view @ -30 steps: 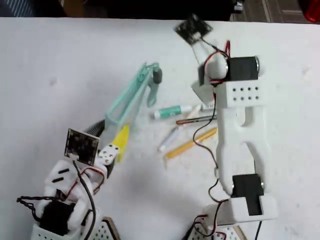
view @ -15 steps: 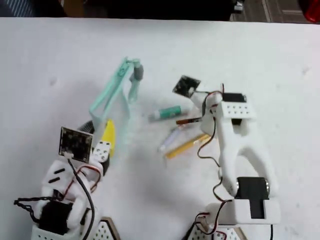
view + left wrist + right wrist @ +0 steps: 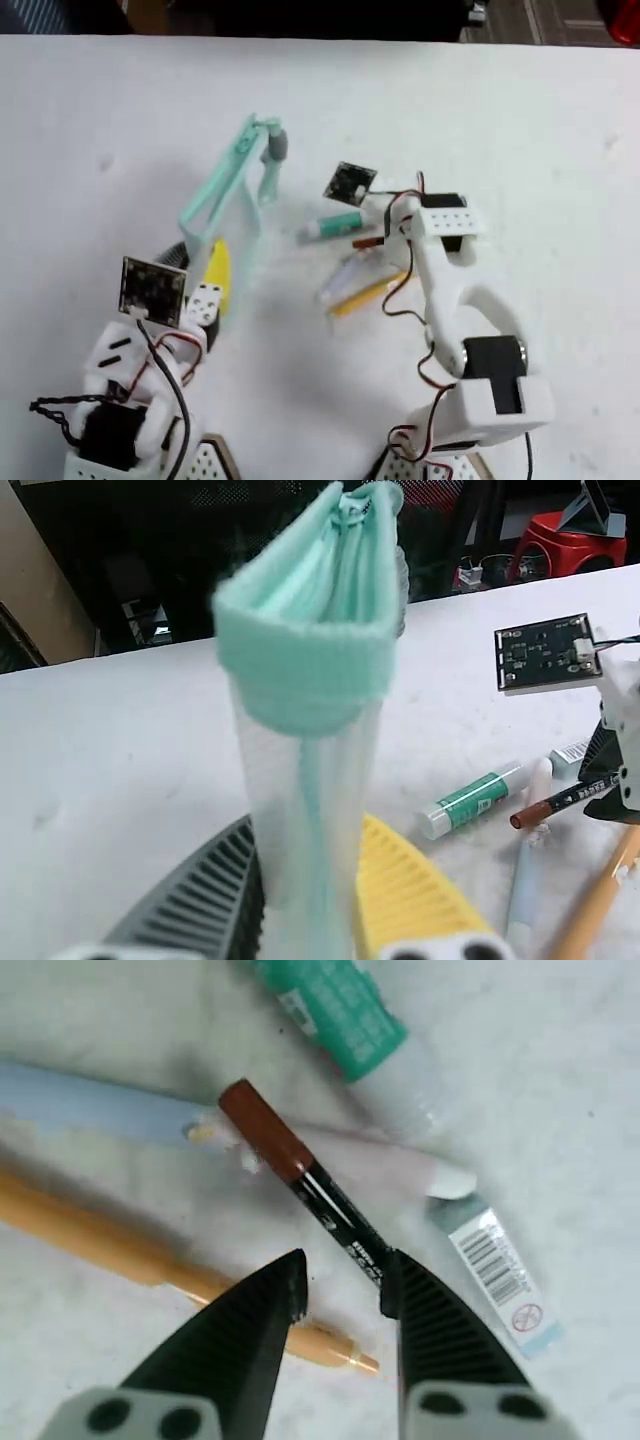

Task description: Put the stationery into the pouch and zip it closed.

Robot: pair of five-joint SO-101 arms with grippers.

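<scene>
The left gripper (image 3: 305, 900) is clamped on one end of the mint-green pouch (image 3: 305, 650), and the right gripper (image 3: 342, 1282) hangs open just over the brown pen (image 3: 300, 1175) on the table (image 3: 100, 100).

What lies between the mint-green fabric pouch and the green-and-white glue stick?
Nothing: the high view shows bare white table between the mint-green fabric pouch and the green-and-white glue stick; the left wrist view agrees.

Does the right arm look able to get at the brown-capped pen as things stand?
Probably yes. The right gripper hangs open right above the brown-capped pen, whose barrel runs toward the gap between its fingers. Nothing covers the pen; it lies across the pale pen.
</scene>
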